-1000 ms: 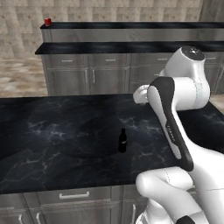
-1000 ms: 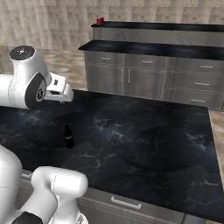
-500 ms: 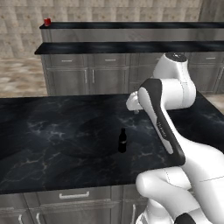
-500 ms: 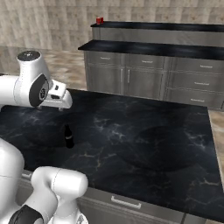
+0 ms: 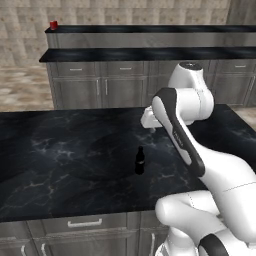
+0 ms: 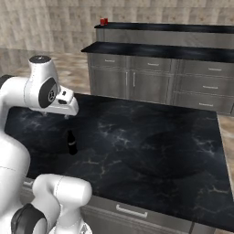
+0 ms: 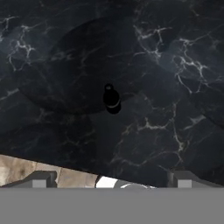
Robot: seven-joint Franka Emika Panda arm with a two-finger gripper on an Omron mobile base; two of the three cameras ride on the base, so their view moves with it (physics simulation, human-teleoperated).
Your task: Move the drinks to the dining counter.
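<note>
Dining counter [image 5: 150,54] far behind, well apart from black-topped island [image 5: 60,165]; red can [image 5: 53,24] already on its raised ledge; dark bottle [image 5: 140,161] upright on island, not yet delivered; gripper [image 7: 111,179] hovers above bottle, jaws spread wide, empty

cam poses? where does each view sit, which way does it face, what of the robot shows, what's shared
Left base view: behind the arm's left, facing forward-down over the near black veined stone counter; white arm at right.
Right base view: behind its right, same counter; arm at left.
Hand view: on the hand, looking straight down at the counter; open claw at the bottom.
Shared: the small slim dark bottle in all three; the small red can on the far ledge in both base views.
</note>
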